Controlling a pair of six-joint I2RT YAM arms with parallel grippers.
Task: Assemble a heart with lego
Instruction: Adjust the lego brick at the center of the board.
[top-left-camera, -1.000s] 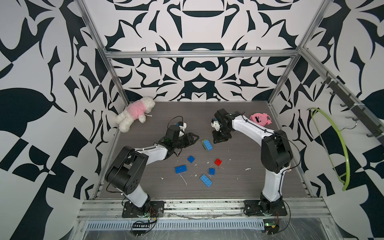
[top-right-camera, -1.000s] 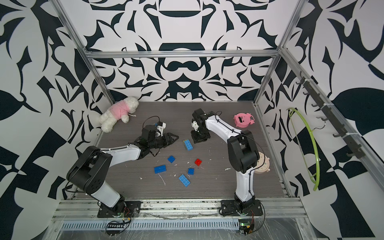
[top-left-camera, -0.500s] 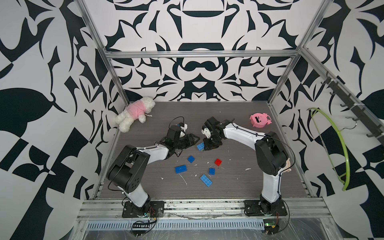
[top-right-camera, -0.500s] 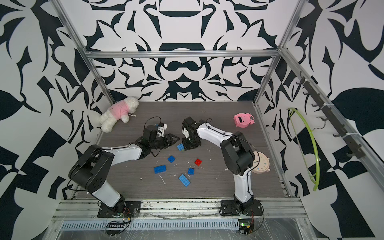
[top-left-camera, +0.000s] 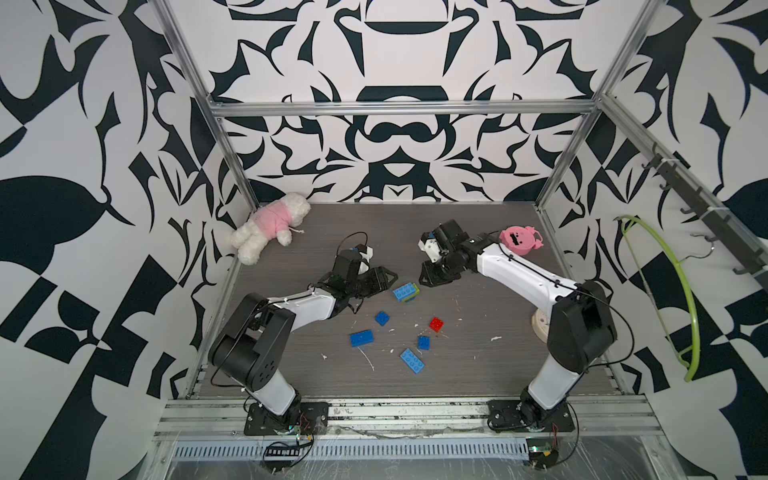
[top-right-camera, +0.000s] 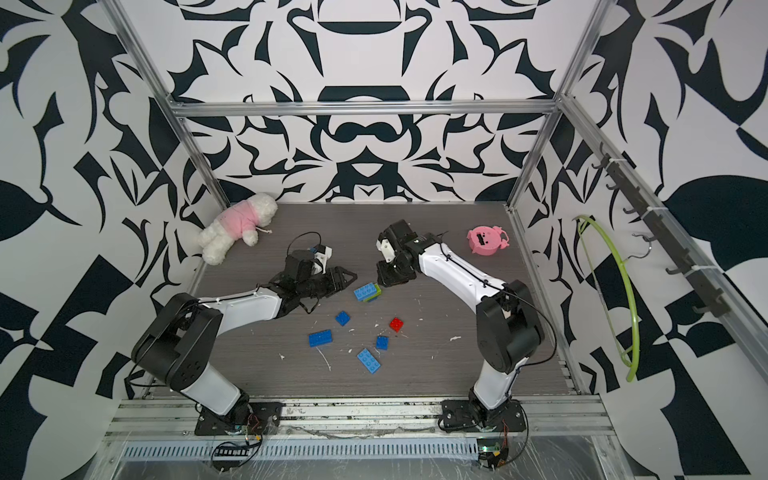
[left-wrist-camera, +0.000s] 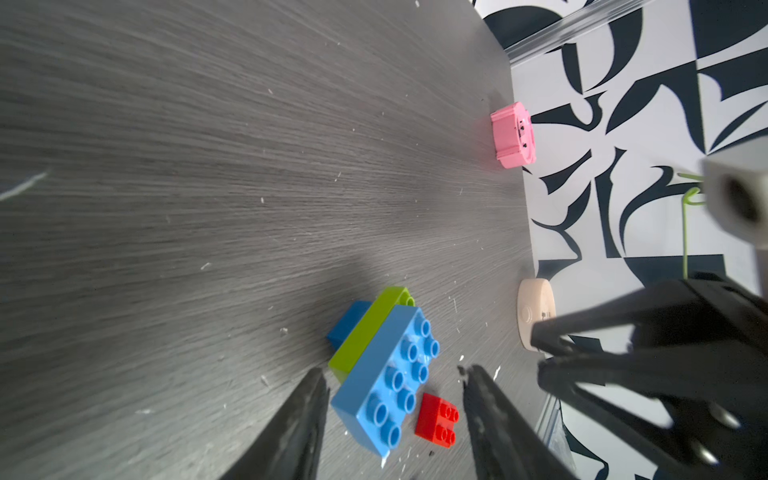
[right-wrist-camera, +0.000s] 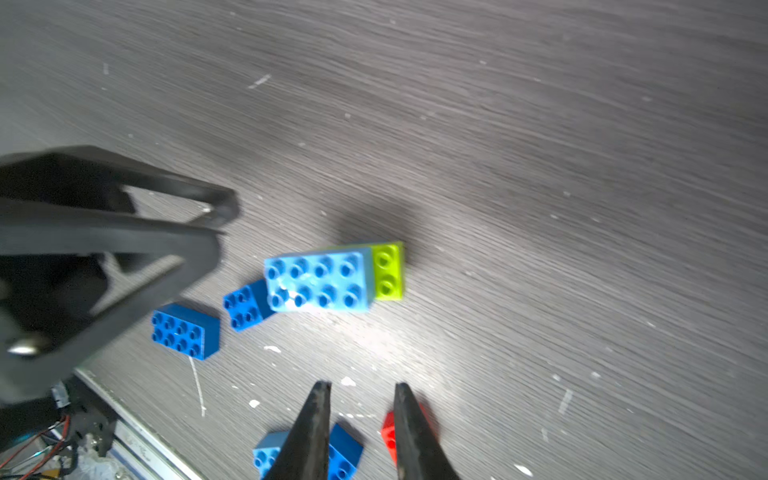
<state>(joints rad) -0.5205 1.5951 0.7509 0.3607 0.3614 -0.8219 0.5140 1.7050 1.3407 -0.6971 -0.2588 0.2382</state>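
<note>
Near the middle of the counter (top-left-camera: 490, 365), in both top views, brick stack (top-left-camera: 406, 292) lying flat: light blue 2x4 uppermost, lime green 2x4 under it with one end jutting out, a darker blue brick peeking from below in the left wrist view. Heart not yet formed; only these joined pieces.

Loose around the stack, each apart from the others:
- small blue brick (top-left-camera: 382, 318) near at 7 o'clock
- dark blue 2x4 (top-left-camera: 361, 338) beyond it, also toward 7 o'clock
- red brick (top-left-camera: 436, 324) between 4 and 5 o'clock
- second small blue brick (top-left-camera: 424, 342) between 5 and 6 o'clock
- light blue 2x4 (top-left-camera: 412, 361) farthest out, at 6 o'clock

At 9 o'clock of the stack, left fingers (left-wrist-camera: 301, 419) parted moderately and holding nothing. Stack's near end in line with the gap, one tip just beside its edge, contact not clear. Between 1 and 2 o'clock, right fingers (right-wrist-camera: 309, 428) drawn almost together with only a slim gap, empty, clear of the stack.

Farther out: pink round toy (top-left-camera: 519, 242) at 2 o'clock by the side wall, beige disc (top-left-camera: 539, 328) between 3 and 4 o'clock partly behind the right arm, white plush (top-left-camera: 270, 226) in a pink shirt at 10 o'clock in the back corner. Small white flecks scattered over the counter.
</note>
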